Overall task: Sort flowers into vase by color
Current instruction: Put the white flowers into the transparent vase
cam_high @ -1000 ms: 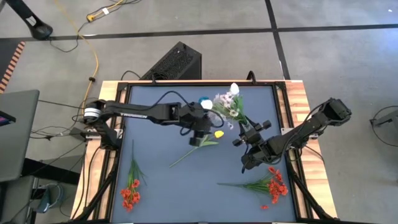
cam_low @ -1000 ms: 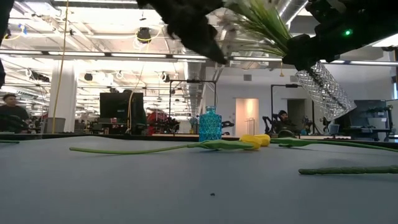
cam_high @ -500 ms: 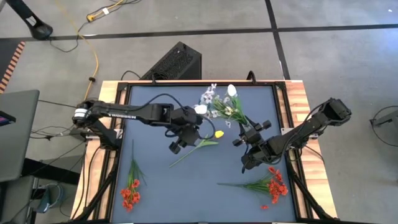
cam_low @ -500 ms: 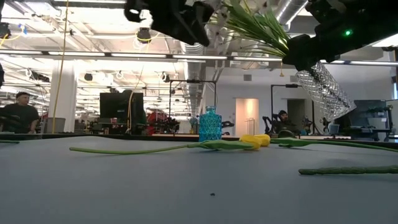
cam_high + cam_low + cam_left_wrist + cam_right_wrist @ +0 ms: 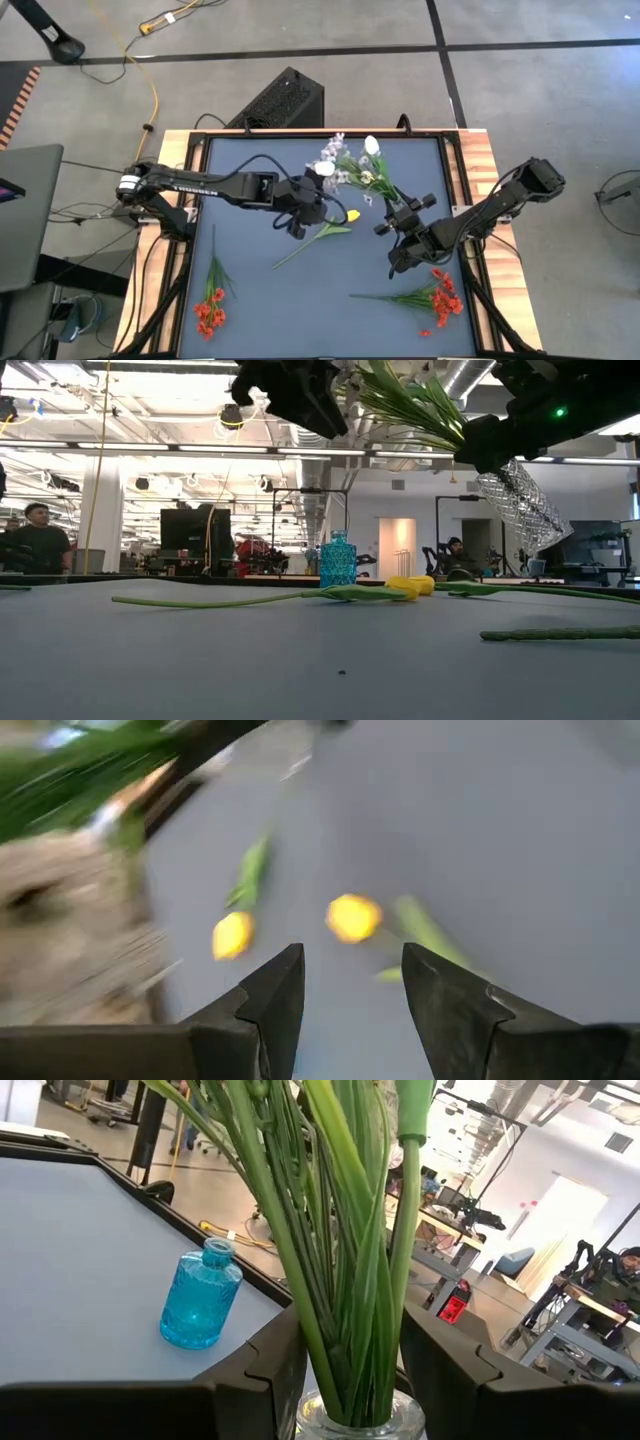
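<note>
My right gripper (image 5: 400,228) is shut on a clear cut-glass vase (image 5: 520,500), above the table's right half. The vase carries a white tulip (image 5: 372,146) and pale lilac sprays (image 5: 340,165). My left gripper (image 5: 297,226) hangs open above the table's middle, over a yellow tulip (image 5: 351,214) that lies flat with its stem (image 5: 300,250) on the mat. The left wrist view shows yellow blossoms (image 5: 352,917) beyond the open fingers. A small blue vase (image 5: 338,560) stands upright near the far edge. Red flowers lie at near left (image 5: 210,305) and near right (image 5: 432,298). My right gripper holds the clear vase by its neck (image 5: 350,1425), one finger on each side, with the green stems (image 5: 345,1260) rising between them. The vase is lifted clear of the table and tilted, its body (image 5: 520,500) hanging below the fingers.
A raised frame (image 5: 200,200) runs round the blue mat. The blue vase (image 5: 200,1295) stands close to the far rim. There is free mat (image 5: 300,310) in the near middle, between the two red bunches. People sit in the room behind the table.
My left gripper has drawn away from the bouquet toward the table's left and near side, then come back a little toward the yellow tulip. The lilac sprays now lean farther toward the table's left. The right arm and vase have kept still.
</note>
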Robot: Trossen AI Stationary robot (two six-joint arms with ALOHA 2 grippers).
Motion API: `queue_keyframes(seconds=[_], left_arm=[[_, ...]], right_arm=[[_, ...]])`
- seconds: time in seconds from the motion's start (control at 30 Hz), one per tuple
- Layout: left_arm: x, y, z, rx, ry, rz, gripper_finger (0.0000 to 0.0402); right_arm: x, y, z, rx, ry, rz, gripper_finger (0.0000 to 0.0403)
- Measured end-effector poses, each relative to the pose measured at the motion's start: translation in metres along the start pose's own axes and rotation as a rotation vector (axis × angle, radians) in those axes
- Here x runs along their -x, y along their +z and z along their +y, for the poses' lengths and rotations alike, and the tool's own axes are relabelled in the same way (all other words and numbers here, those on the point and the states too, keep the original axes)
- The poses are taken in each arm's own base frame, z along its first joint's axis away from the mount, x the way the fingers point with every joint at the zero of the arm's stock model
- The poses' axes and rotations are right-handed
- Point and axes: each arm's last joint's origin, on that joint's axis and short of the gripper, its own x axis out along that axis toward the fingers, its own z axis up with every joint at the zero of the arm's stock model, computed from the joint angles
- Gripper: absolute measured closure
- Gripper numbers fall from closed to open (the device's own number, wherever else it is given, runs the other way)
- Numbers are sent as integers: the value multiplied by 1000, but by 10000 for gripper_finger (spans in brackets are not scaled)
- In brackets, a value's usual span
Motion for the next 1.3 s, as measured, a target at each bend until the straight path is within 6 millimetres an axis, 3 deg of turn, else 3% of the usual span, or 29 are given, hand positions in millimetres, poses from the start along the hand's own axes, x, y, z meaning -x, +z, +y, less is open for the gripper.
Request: queue_keyframes(seconds=[0.13, 0.23, 0.57, 0.7, 1.07, 1.3], left_arm=[[1, 0, -8, -72, -248, -143, 242], [2, 3, -10, -106, -309, -220, 242], [3, 10, -8, -166, -257, -282, 242], [7, 17, -6, -185, -138, -265, 242], [14, 30, -22, -265, -68, -235, 242], [43, 37, -18, -242, -33, -323, 242]], right_arm=[[0, 0, 0, 0, 0, 0, 231], [0, 0, 0, 1, 0, 0, 231], [5, 0, 1, 24, 21, -9, 231], [6, 0, 1, 24, 25, -11, 231], [6, 0, 1, 25, 25, -11, 231], [6, 0, 1, 22, 25, -11, 231]])
